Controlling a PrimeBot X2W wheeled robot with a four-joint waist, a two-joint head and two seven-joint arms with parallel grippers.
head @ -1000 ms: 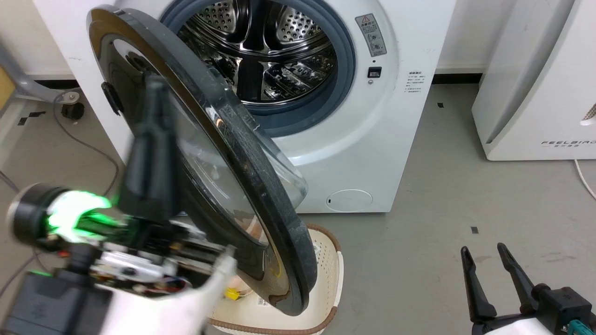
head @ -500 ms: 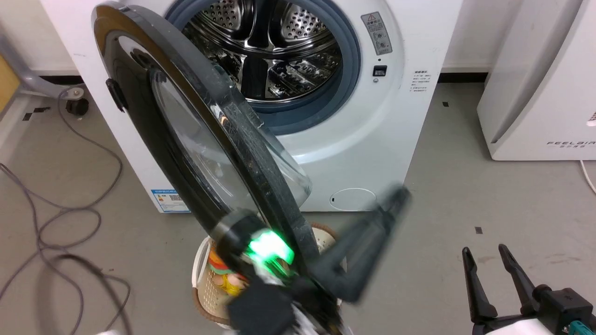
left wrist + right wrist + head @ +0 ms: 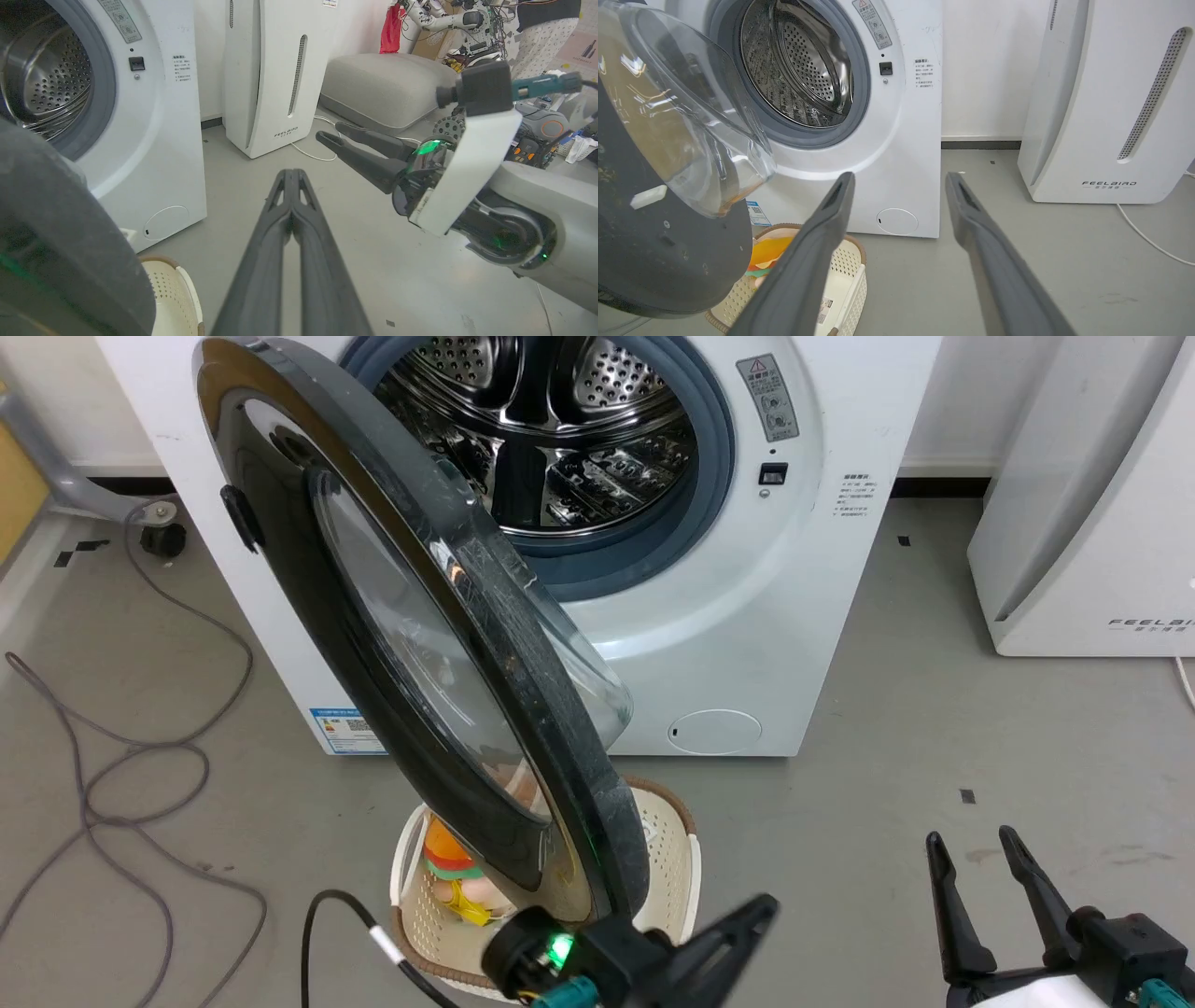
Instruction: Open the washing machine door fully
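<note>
Evidently, the large round glossy-black, glass-centred washing machine door (image 3: 439, 653) was found half-swung at ten o'clock, hinged to the big white front-loading washing machine (image 3: 747, 616). The left gripper (image 3: 761, 907), pressed together and empty, was set by the door's lower rim, likely for pushing. The right gripper (image 3: 971, 837) was parked splayed and empty at four o'clock.

Glossy black door (image 3: 485, 644), white machine (image 3: 747, 644)

Grey floor (image 3: 887, 737), smooth, lightly scuffed. Standing on it: the washing machine (image 3: 747, 644) against the wall and a white appliance (image 3: 1083, 523) to its right, apart. A cream perforated basket (image 3: 674, 859) sits just before the washing machine. A grey cable (image 3: 248, 659) loops at left. Small black tape marks (image 3: 967, 795) are scattered about.
</note>
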